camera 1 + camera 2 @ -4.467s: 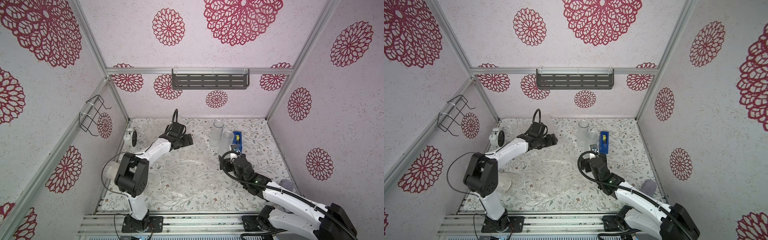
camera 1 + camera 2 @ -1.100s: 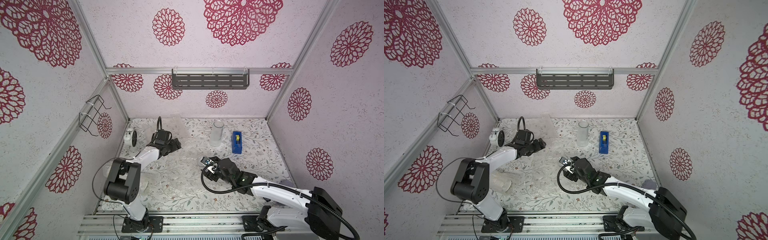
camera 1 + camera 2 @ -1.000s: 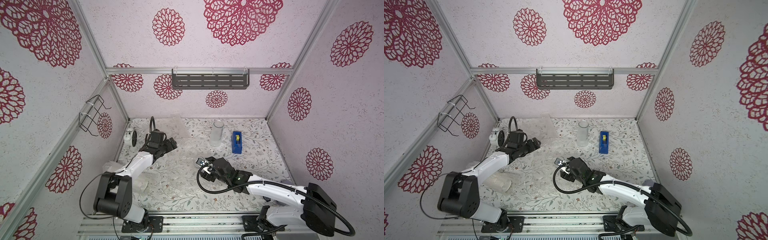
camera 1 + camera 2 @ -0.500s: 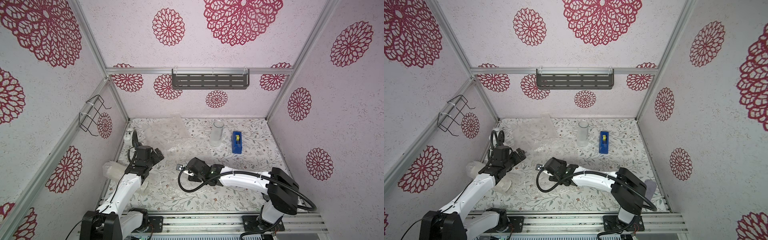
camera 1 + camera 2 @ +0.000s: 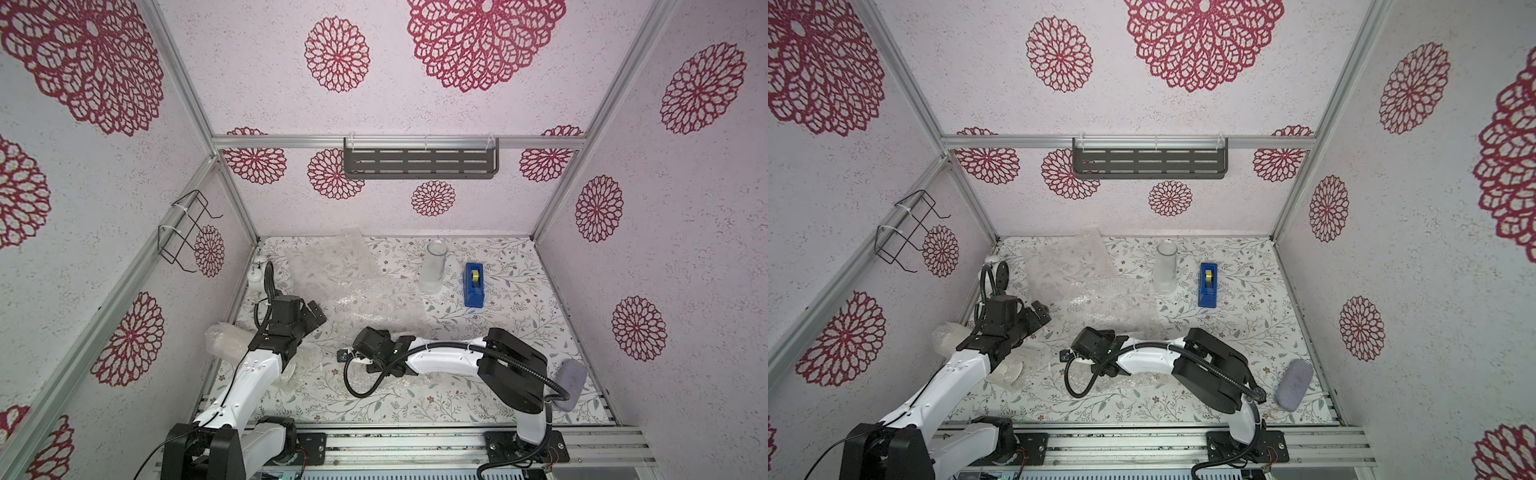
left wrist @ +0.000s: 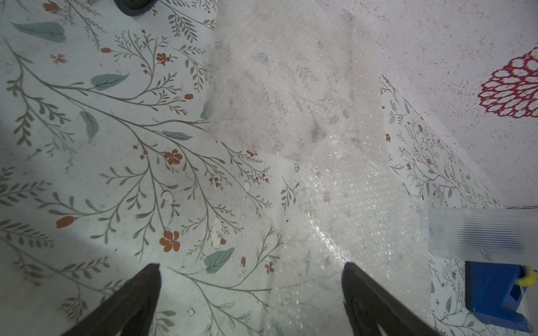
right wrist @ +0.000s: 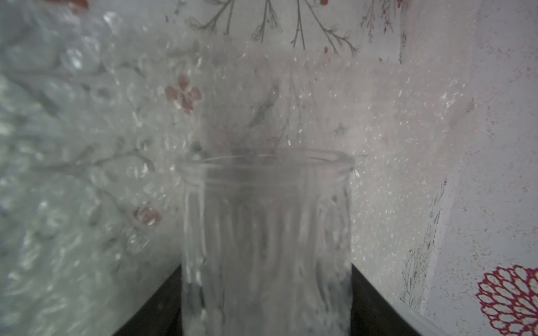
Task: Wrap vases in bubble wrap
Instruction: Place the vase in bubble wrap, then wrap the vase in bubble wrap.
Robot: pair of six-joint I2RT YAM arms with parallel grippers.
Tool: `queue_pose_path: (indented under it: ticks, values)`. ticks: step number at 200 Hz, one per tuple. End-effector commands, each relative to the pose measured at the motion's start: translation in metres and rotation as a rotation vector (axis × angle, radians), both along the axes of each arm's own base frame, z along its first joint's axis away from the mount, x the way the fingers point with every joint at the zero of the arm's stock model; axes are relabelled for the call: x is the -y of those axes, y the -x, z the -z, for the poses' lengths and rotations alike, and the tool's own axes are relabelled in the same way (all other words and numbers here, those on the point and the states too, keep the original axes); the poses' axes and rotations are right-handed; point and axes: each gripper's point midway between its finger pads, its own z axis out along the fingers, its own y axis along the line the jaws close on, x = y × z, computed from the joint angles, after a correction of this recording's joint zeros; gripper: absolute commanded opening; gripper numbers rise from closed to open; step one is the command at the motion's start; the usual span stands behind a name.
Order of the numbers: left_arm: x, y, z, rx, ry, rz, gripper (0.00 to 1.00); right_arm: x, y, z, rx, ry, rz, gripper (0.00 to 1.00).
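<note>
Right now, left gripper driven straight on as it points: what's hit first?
Probably the bubble wrap spread on the table; the open left gripper points at its near edge. Tilt is unclear, so bare table might come first.

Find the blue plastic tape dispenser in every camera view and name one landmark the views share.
In a top view: the blue plastic tape dispenser lies near the back, right of centre.
In a top view: the dispenser, same place.
Left wrist: the dispenser is partly cut off by the frame's edge.
Right wrist: not in it.
Shared landmark: the frosted glass cylinder standing beside it.
</note>
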Motion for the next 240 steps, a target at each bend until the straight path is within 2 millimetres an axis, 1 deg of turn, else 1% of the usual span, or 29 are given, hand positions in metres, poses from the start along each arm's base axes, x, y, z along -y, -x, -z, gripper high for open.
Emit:
queue_pose_path:
  ticks: [1, 15, 31, 59, 75, 84, 109, 130, 132, 136, 152, 163, 180, 198, 209, 223, 240]
  values:
    - [0.002, -0.001, 0.0, 0.004, 0.014, 0.018, 0.99, -0.003, 0.004, -0.006, 0.0, -0.014, -0.026, 0.74]
    - [0.005, -0.001, 0.002, -0.008, 0.022, 0.032, 0.99, -0.002, 0.007, -0.01, 0.006, -0.033, -0.035, 0.8]
    - [0.009, -0.003, 0.003, -0.017, 0.035, 0.043, 0.99, -0.002, 0.01, -0.018, 0.003, -0.068, -0.04, 0.84]
    - [0.016, -0.007, 0.004, -0.031, 0.051, 0.067, 0.98, 0.001, 0.015, -0.041, 0.007, -0.147, -0.036, 0.89]
    - [0.026, -0.008, 0.003, -0.042, 0.041, 0.101, 0.96, 0.005, 0.018, -0.058, 0.01, -0.201, -0.027, 0.89]
    - [0.033, -0.008, 0.001, -0.05, 0.027, 0.124, 0.96, 0.01, 0.022, -0.069, 0.006, -0.232, -0.022, 0.89]
    - [0.059, -0.008, -0.001, -0.072, 0.001, 0.203, 0.94, 0.03, 0.038, -0.089, -0.026, -0.283, -0.009, 0.89]
    - [0.077, -0.005, 0.005, -0.1, -0.007, 0.252, 0.91, 0.054, 0.053, -0.095, -0.04, -0.3, -0.007, 0.86]
    - [0.079, -0.004, 0.006, -0.103, -0.007, 0.256, 0.9, 0.051, 0.063, -0.095, -0.047, -0.302, -0.029, 0.86]
    - [0.082, -0.003, 0.008, -0.111, -0.007, 0.264, 0.89, 0.054, 0.069, -0.095, -0.057, -0.304, -0.037, 0.85]
    - [0.093, 0.0, 0.017, -0.14, -0.008, 0.285, 0.86, 0.066, 0.087, -0.092, -0.105, -0.313, -0.043, 0.8]
    - [0.1, 0.002, 0.023, -0.16, -0.008, 0.3, 0.84, 0.073, 0.1, -0.086, -0.138, -0.308, -0.048, 0.78]
    - [0.111, 0.006, 0.031, -0.183, -0.006, 0.322, 0.82, 0.077, 0.119, -0.069, -0.196, -0.3, -0.056, 0.75]
    - [0.121, 0.009, 0.038, -0.201, -0.008, 0.342, 0.81, 0.079, 0.131, -0.046, -0.247, -0.29, -0.037, 0.72]
    - [0.124, 0.01, 0.043, -0.213, -0.01, 0.347, 0.8, 0.081, 0.134, -0.033, -0.26, -0.27, -0.015, 0.69]
    - [0.127, 0.009, 0.046, -0.22, -0.005, 0.349, 0.8, 0.084, 0.128, -0.021, -0.245, -0.254, 0.035, 0.66]
    - [0.13, 0.007, 0.048, -0.224, 0.0, 0.354, 0.8, 0.085, 0.125, -0.009, -0.231, -0.237, 0.053, 0.63]
